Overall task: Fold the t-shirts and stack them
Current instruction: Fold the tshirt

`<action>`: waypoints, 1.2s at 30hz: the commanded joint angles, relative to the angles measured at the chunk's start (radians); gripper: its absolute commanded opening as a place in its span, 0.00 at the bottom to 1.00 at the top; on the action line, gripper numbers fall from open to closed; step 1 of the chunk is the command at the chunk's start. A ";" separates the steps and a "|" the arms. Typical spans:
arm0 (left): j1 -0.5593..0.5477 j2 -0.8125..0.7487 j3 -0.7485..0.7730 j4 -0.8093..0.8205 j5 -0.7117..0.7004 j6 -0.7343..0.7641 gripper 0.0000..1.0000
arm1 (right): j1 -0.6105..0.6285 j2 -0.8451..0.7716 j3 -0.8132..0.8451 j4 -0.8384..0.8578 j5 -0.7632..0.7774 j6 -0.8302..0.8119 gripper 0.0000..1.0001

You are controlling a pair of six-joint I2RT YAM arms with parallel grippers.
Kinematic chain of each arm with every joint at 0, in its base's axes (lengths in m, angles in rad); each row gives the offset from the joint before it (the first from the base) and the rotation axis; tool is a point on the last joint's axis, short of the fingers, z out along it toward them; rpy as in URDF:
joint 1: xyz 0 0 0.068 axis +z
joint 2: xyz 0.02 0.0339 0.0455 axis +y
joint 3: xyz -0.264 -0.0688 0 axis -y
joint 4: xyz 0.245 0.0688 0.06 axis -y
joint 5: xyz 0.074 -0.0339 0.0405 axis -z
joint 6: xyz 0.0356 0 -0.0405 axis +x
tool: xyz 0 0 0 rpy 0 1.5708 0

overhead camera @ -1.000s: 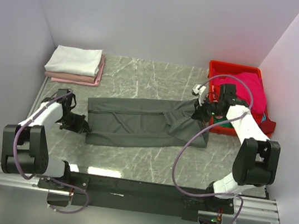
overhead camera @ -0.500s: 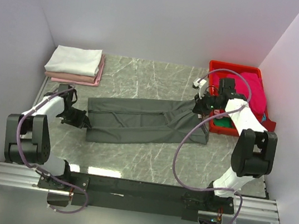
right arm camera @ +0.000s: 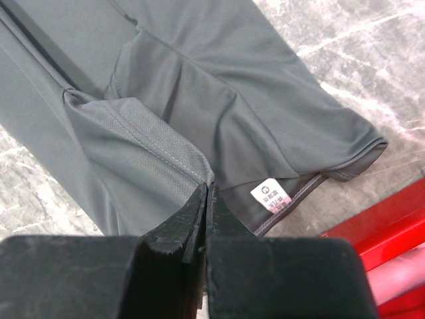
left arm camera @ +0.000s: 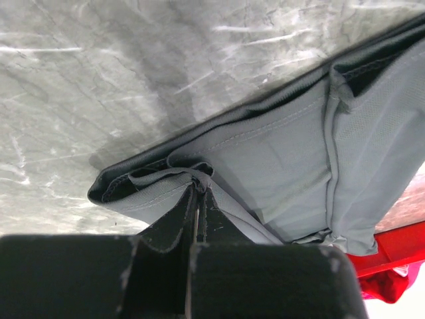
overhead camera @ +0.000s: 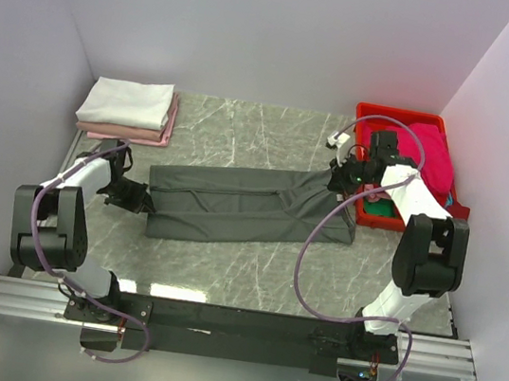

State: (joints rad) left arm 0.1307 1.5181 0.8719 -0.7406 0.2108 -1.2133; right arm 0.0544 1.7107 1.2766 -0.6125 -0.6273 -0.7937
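Observation:
A dark charcoal-grey t-shirt (overhead camera: 243,206) lies folded into a long band across the middle of the table. My left gripper (overhead camera: 141,199) is shut on its left end, and the left wrist view shows the hem bunched between the closed tips (left arm camera: 199,190). My right gripper (overhead camera: 338,182) is shut on the right end by the crate, pinching a stitched fold (right arm camera: 207,189) next to a white label (right arm camera: 271,197). A folded white t-shirt (overhead camera: 126,100) rests on a folded pale pink one (overhead camera: 133,135) at the back left. A magenta t-shirt (overhead camera: 433,152) and a green one (overhead camera: 382,210) lie in the crate.
A red plastic crate (overhead camera: 402,115) stands at the back right, close behind my right gripper; its edge shows in both wrist views (left arm camera: 393,250) (right arm camera: 392,229). Walls close in the table on the left, back and right. Marble surface (overhead camera: 245,127) shows between the stack and the crate.
Both grippers have shifted a little toward the back wall, carrying the grey shirt's ends with them. The band now lies straighter and slightly farther from the arm bases.

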 commanded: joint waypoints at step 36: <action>0.006 0.082 0.088 0.063 0.062 0.182 0.07 | 0.088 0.110 0.113 0.028 0.115 0.031 0.00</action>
State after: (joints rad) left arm 0.1307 1.6108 0.9211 -0.7044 0.2211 -1.0885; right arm 0.1238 1.8107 1.3426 -0.5930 -0.5320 -0.7738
